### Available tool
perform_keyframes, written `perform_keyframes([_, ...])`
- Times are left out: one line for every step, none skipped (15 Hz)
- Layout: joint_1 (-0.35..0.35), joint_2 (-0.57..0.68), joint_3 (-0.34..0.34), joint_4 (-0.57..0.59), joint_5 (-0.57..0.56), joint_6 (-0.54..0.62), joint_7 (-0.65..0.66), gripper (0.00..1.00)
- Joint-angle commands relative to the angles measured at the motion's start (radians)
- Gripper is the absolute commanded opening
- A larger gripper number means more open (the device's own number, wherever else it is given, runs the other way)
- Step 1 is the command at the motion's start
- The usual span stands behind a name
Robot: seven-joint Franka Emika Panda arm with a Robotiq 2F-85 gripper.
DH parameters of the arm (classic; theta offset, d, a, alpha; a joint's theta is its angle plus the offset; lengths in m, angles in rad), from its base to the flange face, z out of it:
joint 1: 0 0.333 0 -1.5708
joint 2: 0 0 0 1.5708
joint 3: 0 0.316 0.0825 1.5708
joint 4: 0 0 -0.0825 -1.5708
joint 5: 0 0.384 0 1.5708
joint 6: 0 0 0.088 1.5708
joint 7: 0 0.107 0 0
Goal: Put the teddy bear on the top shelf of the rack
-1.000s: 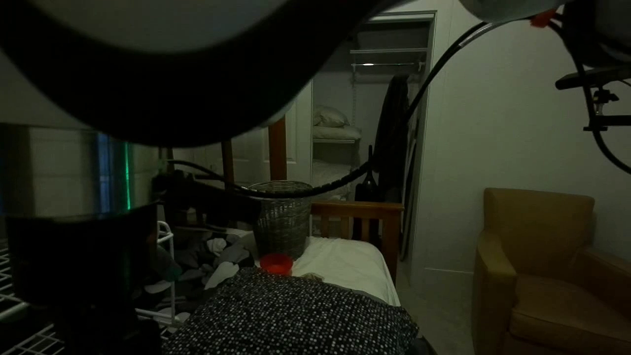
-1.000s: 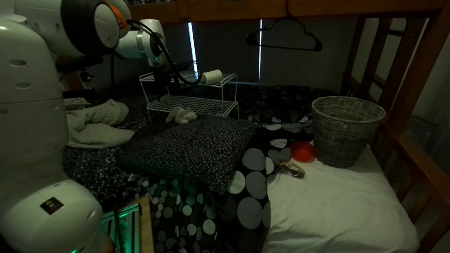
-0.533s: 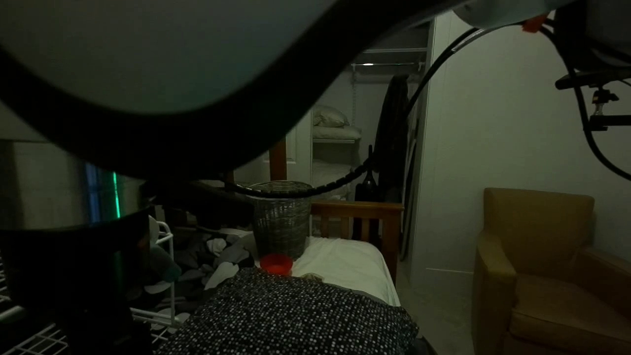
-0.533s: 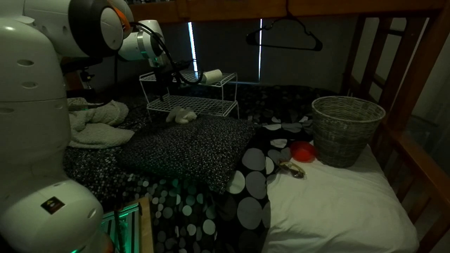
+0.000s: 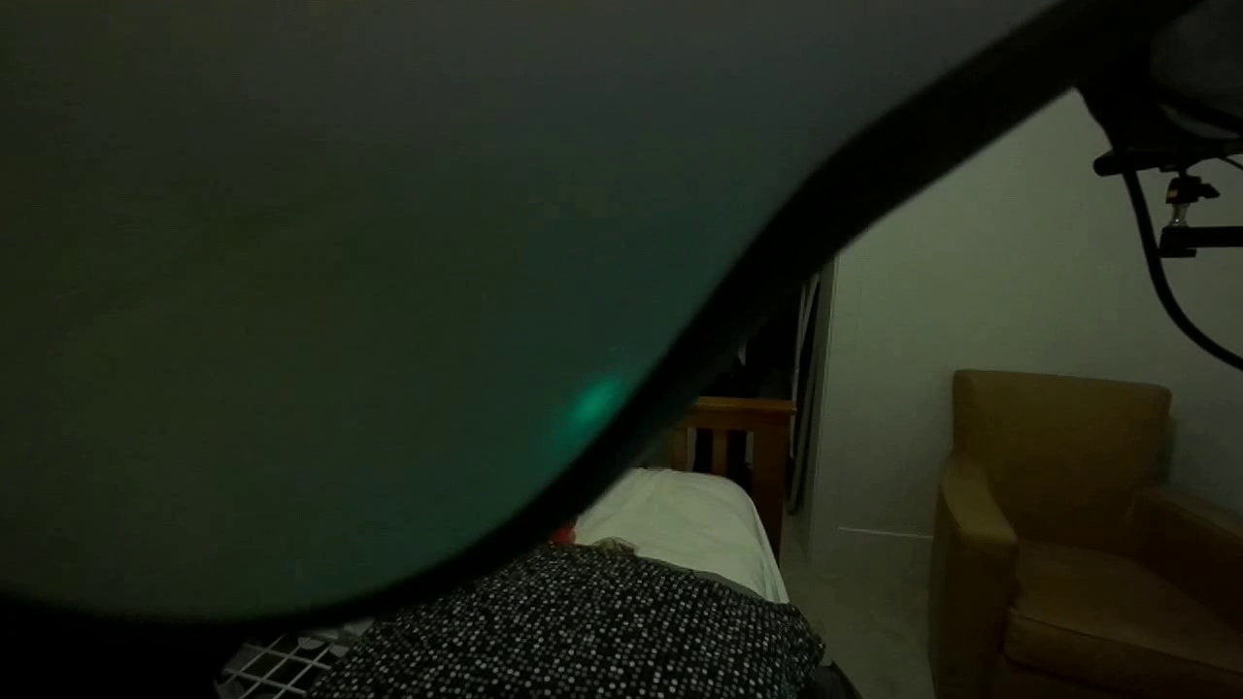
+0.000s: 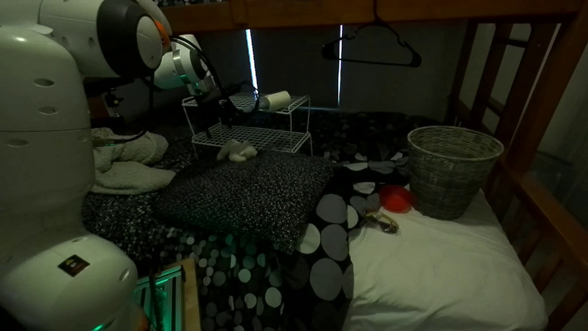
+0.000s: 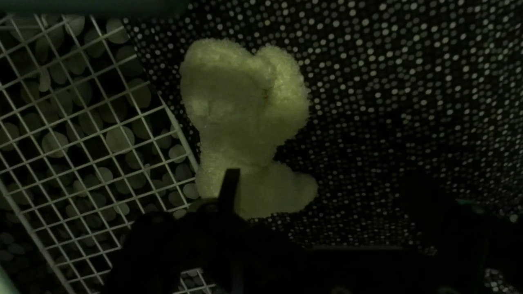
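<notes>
Likely your approach: claw (image 6: 219, 128) spread, teddy bear (image 7: 245, 122) ungrasped near wrist view's centre. Next: align over it, lower, pinch.

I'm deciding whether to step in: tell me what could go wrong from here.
The bear lies close beside the rack, so the gripper may snag on its wires.
The bear rests on the pillow, so a low grasp might pinch that too.
A white cylinder lies on the top shelf; placing the bear there could knock it off.
</notes>
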Motion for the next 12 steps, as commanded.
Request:
perform_keyframes([0.029,0.008,-0.017,-0.053,-0.093,0.065,0.091,1.00])
perform_keyframes([0.040,0.011,-0.024,-0.061,-0.129,0.077,0.123,1.00])
perform_keyframes([0.051,0.019,-0.033,-0.064,-0.170,0.087,0.159,1.00])
perform_keyframes([0.062,0.033,-0.044,-0.066,-0.217,0.088,0.187,1.00])
perform_keyframes([0.071,0.050,-0.055,-0.064,-0.260,0.094,0.206,1.00])
perform_keyframes([0.082,0.067,-0.065,-0.057,-0.299,0.093,0.221,1.00])
perform_keyframes([0.087,0.085,-0.074,-0.053,-0.335,0.110,0.235,1.00])
perform_keyframes([0.098,0.100,-0.084,-0.046,-0.378,0.109,0.253,0.99])
perform_keyframes([0.107,0.120,-0.096,-0.036,-0.422,0.113,0.268,0.97])
perform_keyframes([0.114,0.138,-0.106,-0.025,-0.462,0.118,0.280,0.99])
perform_keyframes([0.118,0.157,-0.114,-0.015,-0.497,0.127,0.293,0.99])
perform_keyframes([0.123,0.171,-0.121,-0.006,-0.528,0.129,0.303,1.00])
